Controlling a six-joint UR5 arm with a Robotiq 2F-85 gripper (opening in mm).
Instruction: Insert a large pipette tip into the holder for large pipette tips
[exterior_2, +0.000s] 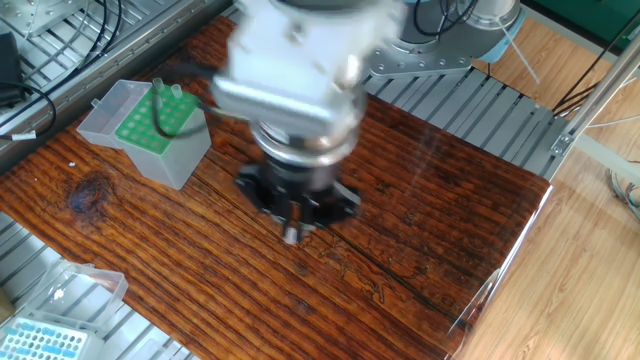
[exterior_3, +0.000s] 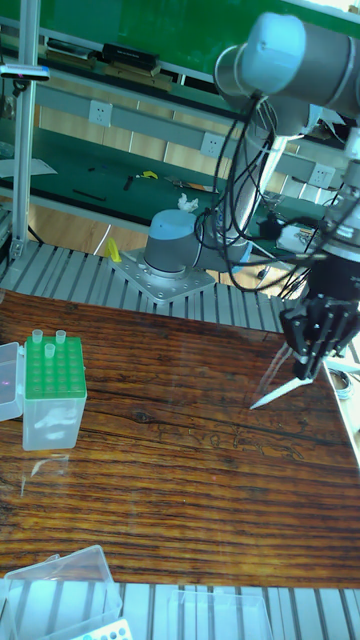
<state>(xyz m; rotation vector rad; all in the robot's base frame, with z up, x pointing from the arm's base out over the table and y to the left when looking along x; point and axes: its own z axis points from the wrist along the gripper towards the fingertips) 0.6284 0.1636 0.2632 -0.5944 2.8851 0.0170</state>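
The large pipette tip (exterior_3: 274, 393) is a slim clear cone. It hangs tilted from my gripper (exterior_3: 300, 372), point down and to the left, above the wooden table's right part. In the fixed view the gripper (exterior_2: 292, 232) faces down over the table's middle, and only the end of the tip (exterior_2: 292, 237) shows below it. The gripper is shut on the tip. The holder for large pipette tips (exterior_2: 152, 128) stands at the table's left, with its green grid top (exterior_3: 55, 374) and lid open. Two tips stand in its back row. The gripper is well to the right of it.
A flatter box with a light-blue grid (exterior_2: 42, 342) and a clear lid (exterior_2: 88, 284) sits off the table's front left corner. Slatted metal surrounds the wooden table (exterior_2: 420, 240). The robot base (exterior_3: 170, 250) stands behind it. Cables (exterior_2: 60, 40) lie at the far left.
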